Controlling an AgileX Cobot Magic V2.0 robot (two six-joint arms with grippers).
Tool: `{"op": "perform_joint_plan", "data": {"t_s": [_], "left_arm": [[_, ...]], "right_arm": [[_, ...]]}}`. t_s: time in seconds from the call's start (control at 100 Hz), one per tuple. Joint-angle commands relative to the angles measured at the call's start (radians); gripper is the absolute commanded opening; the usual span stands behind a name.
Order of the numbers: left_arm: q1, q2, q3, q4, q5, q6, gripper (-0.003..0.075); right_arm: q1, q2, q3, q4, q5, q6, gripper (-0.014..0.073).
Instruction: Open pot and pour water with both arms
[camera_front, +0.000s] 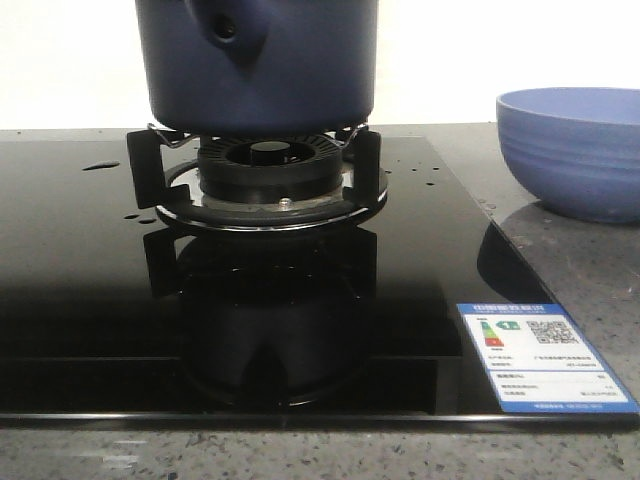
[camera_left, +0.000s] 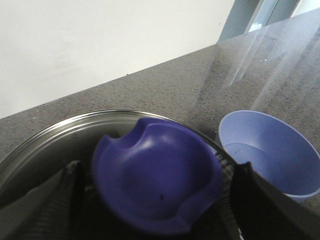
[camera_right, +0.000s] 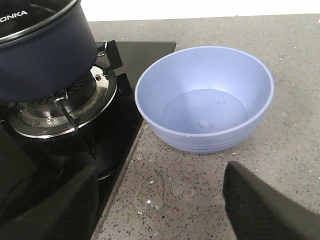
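Note:
The dark navy pot (camera_front: 258, 60) stands on the gas burner (camera_front: 258, 175), its handle socket (camera_front: 225, 30) facing the camera; it also shows in the right wrist view (camera_right: 45, 55). In the left wrist view its steel-rimmed lid (camera_left: 60, 137) carries a blue knob (camera_left: 157, 175). My left gripper (camera_left: 157, 200) is open, one finger on each side of the knob with small gaps. My right gripper (camera_right: 157, 200) is open and empty over the grey counter, near the bowl. A shallow puddle of water (camera_right: 205, 112) lies in the bowl, and drops (camera_front: 100, 166) lie on the hob glass.
The periwinkle bowl (camera_right: 205, 95) stands on the speckled counter (camera_right: 190, 190) right of the black glass hob (camera_front: 80, 260); it also shows in the front view (camera_front: 575, 150) and the left wrist view (camera_left: 272, 150). A label (camera_front: 545, 355) sits on the hob's front right corner.

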Motion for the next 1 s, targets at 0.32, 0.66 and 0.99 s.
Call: {"op": "perform_joint_plan", "data": {"t_s": [0.32,0.66,0.99], "left_arm": [[-0.027,-0.023,-0.048,-0.047,-0.02,0.041,0.036],[-0.025,-0.029,-0.049,-0.047,-0.015,0.041,0.0332],[0.037,-0.044,-0.097,-0.09,-0.007,0.041,0.0336]], "right_arm": [[0.003,0.018,-0.037,0.019,-0.059,-0.01,0.0477],[0.003,0.045,-0.052,-0.009,-0.011,0.033,0.0477],[0.001,0.37,-0.251,-0.236,-0.002,0.235,0.0477]]}}
